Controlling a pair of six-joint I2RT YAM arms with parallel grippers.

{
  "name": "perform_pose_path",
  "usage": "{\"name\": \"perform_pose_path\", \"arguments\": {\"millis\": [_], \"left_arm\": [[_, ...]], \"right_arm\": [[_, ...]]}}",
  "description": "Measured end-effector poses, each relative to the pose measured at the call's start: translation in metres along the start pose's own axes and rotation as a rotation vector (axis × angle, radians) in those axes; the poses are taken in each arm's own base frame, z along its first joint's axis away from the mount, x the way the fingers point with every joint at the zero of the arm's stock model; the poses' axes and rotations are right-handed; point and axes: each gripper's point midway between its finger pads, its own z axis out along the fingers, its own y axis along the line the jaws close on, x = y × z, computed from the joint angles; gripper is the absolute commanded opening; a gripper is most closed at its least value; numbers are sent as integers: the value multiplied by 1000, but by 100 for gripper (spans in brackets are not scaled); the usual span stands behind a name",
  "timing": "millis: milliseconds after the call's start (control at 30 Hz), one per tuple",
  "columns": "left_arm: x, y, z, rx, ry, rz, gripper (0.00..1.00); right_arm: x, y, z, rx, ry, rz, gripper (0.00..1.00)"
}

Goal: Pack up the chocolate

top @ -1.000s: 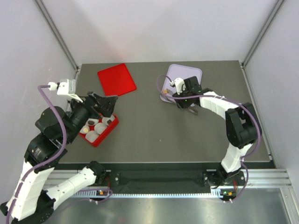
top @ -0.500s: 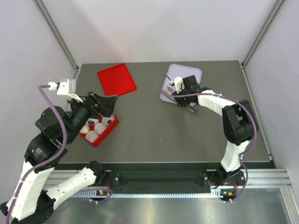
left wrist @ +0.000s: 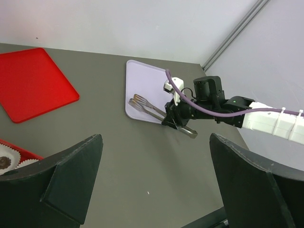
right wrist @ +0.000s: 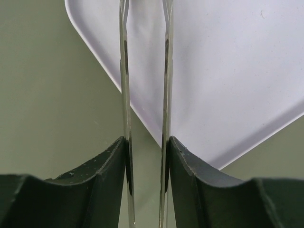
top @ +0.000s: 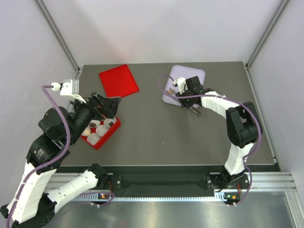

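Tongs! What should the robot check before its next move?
1. Shiny metal tongs gripped by right end effector: ok.
2. Tong tips over the pale purple plastic tray: ok.
3. Left end effector open and empty: ok.
4. Flat red square lid off the red box: ok.
5. Every white paper cup holds a small brown chocolate: not ok, some look empty.
6. Anything caught between the tong tips: cannot tell.

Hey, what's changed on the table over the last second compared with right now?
The right gripper, shut on the tongs, has edged slightly toward the far side, over the lavender tray. Nothing was picked up or released. The left gripper stays open by the red box, and the red lid has not moved.
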Motion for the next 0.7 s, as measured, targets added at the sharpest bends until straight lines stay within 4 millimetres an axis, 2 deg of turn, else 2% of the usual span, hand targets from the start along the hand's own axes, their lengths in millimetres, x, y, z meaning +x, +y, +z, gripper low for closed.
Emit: {"name": "perform_pose_path", "arguments": {"millis": [267,700], "left_arm": [[0,-1,1,2,2,1,99],[6,-4,7,13,26,4,99]], "right_arm": [[-2,1,-5,4,-11,40,35],[-25,3,-44,21,-108,114,34]]}}
